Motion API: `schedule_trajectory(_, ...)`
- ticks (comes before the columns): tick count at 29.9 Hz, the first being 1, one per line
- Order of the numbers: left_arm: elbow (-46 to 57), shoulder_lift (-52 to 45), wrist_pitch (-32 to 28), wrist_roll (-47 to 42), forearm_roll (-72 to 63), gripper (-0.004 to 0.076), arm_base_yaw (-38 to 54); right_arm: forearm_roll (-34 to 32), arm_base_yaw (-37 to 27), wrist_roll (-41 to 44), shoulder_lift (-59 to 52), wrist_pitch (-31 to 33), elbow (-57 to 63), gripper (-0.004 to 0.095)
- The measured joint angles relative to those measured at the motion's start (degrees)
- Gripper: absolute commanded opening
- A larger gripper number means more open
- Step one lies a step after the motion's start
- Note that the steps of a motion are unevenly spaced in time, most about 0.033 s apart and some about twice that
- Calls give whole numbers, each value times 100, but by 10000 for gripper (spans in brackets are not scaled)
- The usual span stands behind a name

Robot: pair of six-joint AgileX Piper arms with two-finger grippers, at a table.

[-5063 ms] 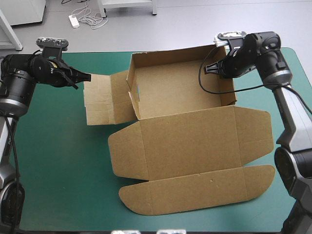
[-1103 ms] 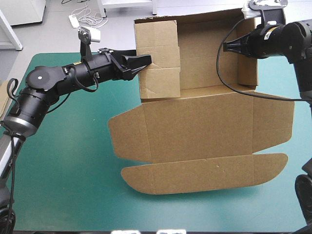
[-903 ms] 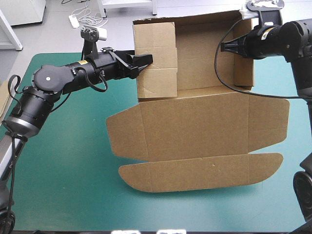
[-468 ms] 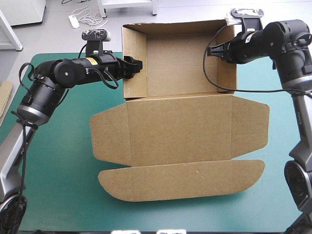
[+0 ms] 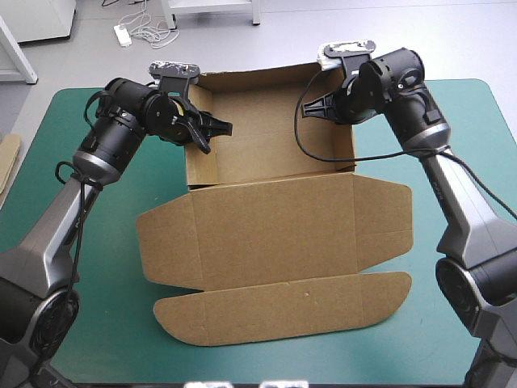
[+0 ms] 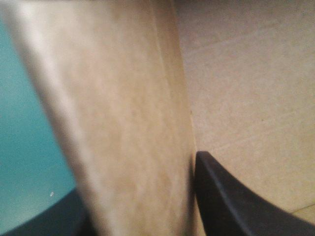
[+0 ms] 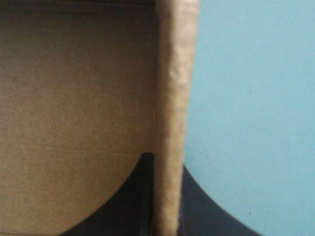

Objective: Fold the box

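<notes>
There is one brown box (image 5: 266,141) on one teal-green cover (image 5: 97,323). There are two grippers, the left gripper (image 6: 142,196) and the right gripper (image 7: 167,196), each with two black fingers (image 6: 231,201), four in all. Three walls (image 5: 258,90) stand raised: one between the left gripper's fingers, one between the right gripper's fingers, and one spanning between the two grippers. One lid (image 5: 275,218) lies flat, with two side flaps (image 5: 166,246) and one long rounded flap (image 5: 283,311). One strip of more board (image 5: 5,162) shows well out beyond the left gripper.

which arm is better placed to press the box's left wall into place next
Left, probably: the left pincer is closing on the left wall of the box, one finger either side. The right pincer is clamped on the opposite wall.
</notes>
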Motion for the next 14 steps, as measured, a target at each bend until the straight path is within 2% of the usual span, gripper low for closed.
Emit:
schedule_trajectory(4,-12,127,133,-39,311,-9,0,-5,24,226,210,0,0,-12)
schedule_trajectory(14,-36,485,-44,-280,626,-9,28,-34,30,468,442,6,0,-11)
